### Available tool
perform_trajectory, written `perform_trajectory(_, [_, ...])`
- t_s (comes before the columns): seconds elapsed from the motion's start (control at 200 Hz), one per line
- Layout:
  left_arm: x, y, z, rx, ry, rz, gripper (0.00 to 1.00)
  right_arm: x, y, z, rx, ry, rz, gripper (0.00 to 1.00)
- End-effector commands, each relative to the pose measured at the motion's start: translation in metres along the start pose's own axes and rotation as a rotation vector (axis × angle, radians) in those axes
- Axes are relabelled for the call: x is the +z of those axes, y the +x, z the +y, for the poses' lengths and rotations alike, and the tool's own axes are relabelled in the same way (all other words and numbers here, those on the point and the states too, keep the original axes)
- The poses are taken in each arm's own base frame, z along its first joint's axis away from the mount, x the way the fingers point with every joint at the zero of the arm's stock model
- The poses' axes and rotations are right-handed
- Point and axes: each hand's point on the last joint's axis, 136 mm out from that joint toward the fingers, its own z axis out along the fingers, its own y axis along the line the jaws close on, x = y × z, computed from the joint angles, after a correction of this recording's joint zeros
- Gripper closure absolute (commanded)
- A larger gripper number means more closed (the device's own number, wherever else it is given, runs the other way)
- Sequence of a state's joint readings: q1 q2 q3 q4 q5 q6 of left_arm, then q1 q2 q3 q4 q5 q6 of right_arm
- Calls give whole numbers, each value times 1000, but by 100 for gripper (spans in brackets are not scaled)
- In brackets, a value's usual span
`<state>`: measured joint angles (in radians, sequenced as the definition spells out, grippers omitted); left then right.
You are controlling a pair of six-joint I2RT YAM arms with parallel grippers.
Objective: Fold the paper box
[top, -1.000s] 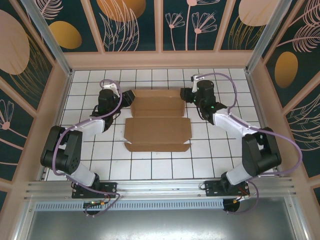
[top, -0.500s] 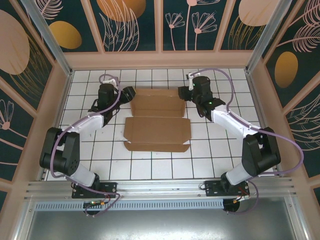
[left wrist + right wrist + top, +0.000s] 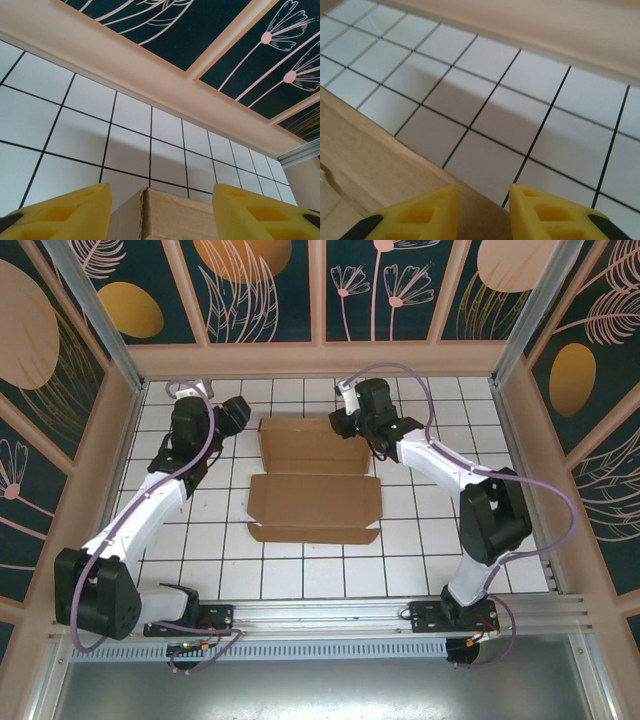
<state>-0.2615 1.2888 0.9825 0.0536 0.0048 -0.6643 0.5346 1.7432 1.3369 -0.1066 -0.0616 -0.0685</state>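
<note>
- The paper box (image 3: 315, 485) lies partly folded on the table (image 3: 420, 540), between the two claws and on their near side.
- The left gripper (image 3: 238, 416) is positioned just beside the far left corner of the cardboard.
- In the left wrist view, the yellow fingers (image 3: 60, 212) are held well apart. A brown cardboard corner is seen in the gap between them. Contact between pads and cardboard cannot be told.
- The right gripper (image 3: 345, 422) is positioned over the far right corner of the box.
- In the right wrist view, its fingers (image 3: 420, 215) are separated by a narrow gap only. The cardboard edge runs under and into that gap. Whether the edge is pinched cannot be told.
- The nearer panels of the box, with a short tab at each near corner, are left untouched on the near side of both claws.
- The work surface is covered with white square tiles divided by thin black lines. Bare tiles are seen beyond both claws as far as the back wall.
- The table is enclosed by a beige ledge (image 3: 320, 358) at the foot of the walls.
- The walls (image 3: 270, 290) are made of dark teal panels printed with pale plant outlines and orange ovals, set in beige frames.
- A metal rail (image 3: 320, 615) is fitted along the near edge, where both arm bases are bolted.
</note>
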Motion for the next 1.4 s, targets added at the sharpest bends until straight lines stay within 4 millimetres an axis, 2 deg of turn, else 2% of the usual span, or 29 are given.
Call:
perform_trajectory(0.0, [-11,-10,2,-4,-44,-17,46,4,8,-12,67,7,41,71])
perform_trajectory(0.135, [-13,-20,-5,18,-38,-35,46,17,11,-38,176,33,80,72])
perform_trajectory(0.305, [-12,-47,-20,65,-34,-86,46,38,20,-64,263,47,130,71])
perform_trajectory(0.425, [-13,-61,-35,59,-4,-106,46,55,30,-84,328,68,183,71])
perform_trajectory(0.535, [-15,-70,-40,50,-3,-120,46,65,41,-104,413,83,223,71])
perform_trajectory(0.671, [-23,-77,-36,59,-37,-144,46,62,69,-126,535,143,267,75])
perform_trajectory(0.806, [-26,-74,-30,66,-57,-143,46,42,101,-136,669,179,285,76])
perform_trajectory(0.901, [-27,-73,-28,65,-67,-144,45,27,118,-124,731,156,338,74])
perform_trajectory(0.991, [-31,-78,-26,69,-85,-161,45,8,130,-93,749,97,391,73])
perform_trajectory(1.096, [-31,-81,-19,85,-126,-180,43,-12,154,-30,716,-3,465,73])
perform_trajectory(1.181, [-30,-82,-10,97,-174,-194,42,-24,169,37,655,-153,537,70])
perform_trajectory(1.256, [-31,-84,-7,105,-194,-207,42,-34,176,72,580,-213,569,66])
perform_trajectory(1.321, [-33,-87,-7,114,-206,-215,41,-43,166,77,506,-201,532,63])
perform_trajectory(1.391, [-36,-90,-5,118,-218,-226,41,-50,143,57,419,-116,437,55])
